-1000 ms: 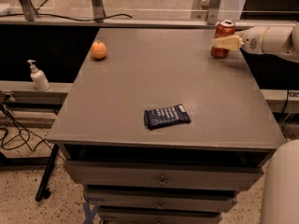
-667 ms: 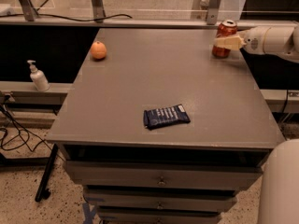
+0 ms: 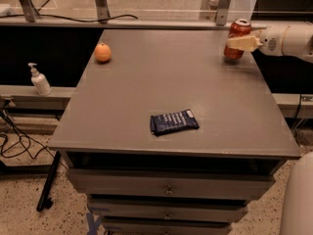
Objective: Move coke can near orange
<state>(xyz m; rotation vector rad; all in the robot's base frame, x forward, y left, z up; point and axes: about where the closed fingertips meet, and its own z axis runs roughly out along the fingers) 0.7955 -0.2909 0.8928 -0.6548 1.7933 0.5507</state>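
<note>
The single camera view looks down on a grey table [image 3: 161,77] with drawers [image 3: 168,189] stacked beneath it.

In the upper right of the frame, the coke can [image 3: 238,29] stands upright close to the table's far right corner. The gripper [image 3: 240,43] reaches in from the right edge of the frame on its white arm [image 3: 293,39], and its cream tip lies across the front of the can at about mid-height. Whether the jaws are pinching the can or only standing around it cannot be told from here. It is also unclear whether the can rests on the table or is raised just off it.

The orange [image 3: 102,52] sits in the upper left of the frame, near the table's left edge and well apart from the can, with most of the table's width between them. A dark blue snack packet [image 3: 173,122] lies flat below the middle of the frame, nearer the front edge and clear of the straight line between can and orange. A white pump bottle [image 3: 39,80] stands on a lower ledge off the table at the left.

By my reading the task is at its start. The gripper has reached the can, but the can is nowhere near the orange. The whole carry leftward across the table and the set-down beside the fruit are still to do.
</note>
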